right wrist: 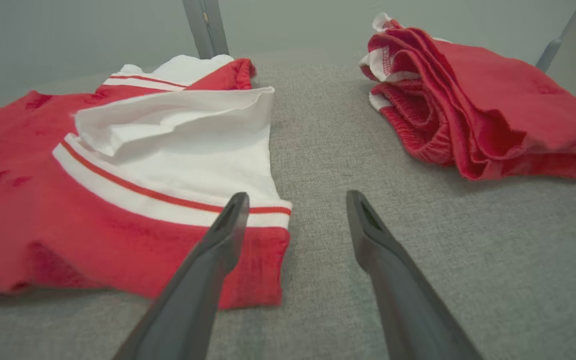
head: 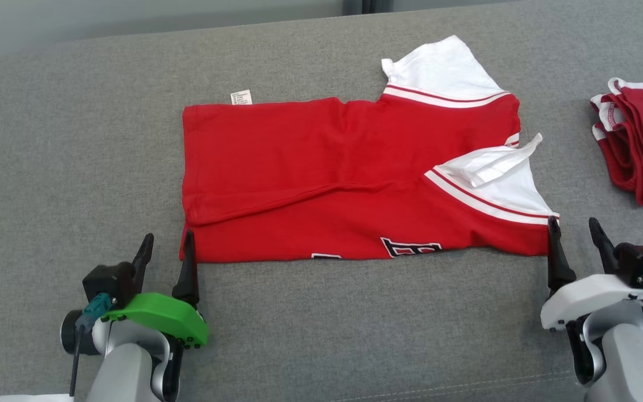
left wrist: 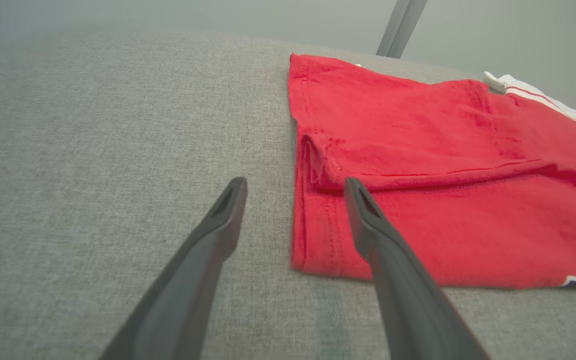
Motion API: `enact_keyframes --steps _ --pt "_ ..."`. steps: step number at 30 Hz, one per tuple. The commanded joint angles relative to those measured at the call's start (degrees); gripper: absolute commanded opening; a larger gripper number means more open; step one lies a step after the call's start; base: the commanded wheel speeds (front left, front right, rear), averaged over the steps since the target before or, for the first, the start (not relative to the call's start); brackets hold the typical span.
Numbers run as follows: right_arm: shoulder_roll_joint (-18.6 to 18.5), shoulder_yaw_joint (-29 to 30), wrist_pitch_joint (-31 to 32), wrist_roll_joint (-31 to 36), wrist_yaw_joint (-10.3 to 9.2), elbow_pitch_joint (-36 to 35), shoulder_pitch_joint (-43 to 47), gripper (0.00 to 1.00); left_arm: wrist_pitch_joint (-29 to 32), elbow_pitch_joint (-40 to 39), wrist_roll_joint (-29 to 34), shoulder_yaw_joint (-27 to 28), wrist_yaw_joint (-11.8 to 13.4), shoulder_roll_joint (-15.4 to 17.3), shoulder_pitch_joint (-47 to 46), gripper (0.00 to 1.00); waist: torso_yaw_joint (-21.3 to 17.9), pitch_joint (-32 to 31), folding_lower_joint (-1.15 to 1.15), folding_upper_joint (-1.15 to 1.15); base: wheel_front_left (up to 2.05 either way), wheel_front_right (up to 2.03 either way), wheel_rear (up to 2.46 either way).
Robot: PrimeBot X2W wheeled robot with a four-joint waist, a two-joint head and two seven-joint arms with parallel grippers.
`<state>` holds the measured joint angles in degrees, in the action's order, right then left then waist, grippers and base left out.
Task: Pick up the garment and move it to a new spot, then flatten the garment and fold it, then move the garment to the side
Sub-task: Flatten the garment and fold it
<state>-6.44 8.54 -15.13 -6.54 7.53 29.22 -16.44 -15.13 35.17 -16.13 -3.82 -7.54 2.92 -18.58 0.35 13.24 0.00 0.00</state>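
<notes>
- Both claws sit closest: the left gripper (head: pixel 168 237) at 7 o'clock and the right gripper (head: pixel 573 221) at 5 o'clock. Each is spread wide and holds nothing.
- Each claw sits by a near corner of the red shirt (head: pixel 327 167), likely so both ends can be moved together.
- That shirt lies half folded in the middle of the grey cushion (head: pixel 76 139).
- At 3 o'clock rests a red pile (head: pixel 642 145), likely clothes that are done.

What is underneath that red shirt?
The red shirt lies on the grey fabric surface, folded over its own lower layer. Anything else beneath it is hidden.
</notes>
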Motion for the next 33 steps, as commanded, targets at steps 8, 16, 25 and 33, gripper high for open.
enact_keyframes --steps 8,16,25,33 --pt "0.92 -0.09 0.01 -2.43 -0.10 3.47 0.58 1.00 0.03 -0.70 -1.27 -1.78 0.15 0.10 0.81 1.00 -0.11 1.02 0.00 0.00 0.00 0.00 0.00" --pt "0.52 -1.55 0.09 -1.89 -0.11 9.71 -1.07 0.40 0.03 -0.76 -1.69 -3.00 0.15 0.10 -0.08 1.00 1.45 1.11 0.00 0.00 0.00 0.00 0.00" --pt "-1.02 -3.04 0.09 -2.50 -0.11 9.37 -2.09 0.00 0.03 1.41 -3.92 -4.09 0.15 0.11 -0.84 1.00 1.27 1.59 0.00 0.00 0.00 0.00 0.00" --pt "-1.65 -4.53 0.04 -3.66 -0.11 5.30 -2.35 0.00 0.03 4.00 -5.93 -5.78 0.15 0.15 -2.45 1.00 -0.14 2.76 0.00 0.00 0.00 0.00 0.00"
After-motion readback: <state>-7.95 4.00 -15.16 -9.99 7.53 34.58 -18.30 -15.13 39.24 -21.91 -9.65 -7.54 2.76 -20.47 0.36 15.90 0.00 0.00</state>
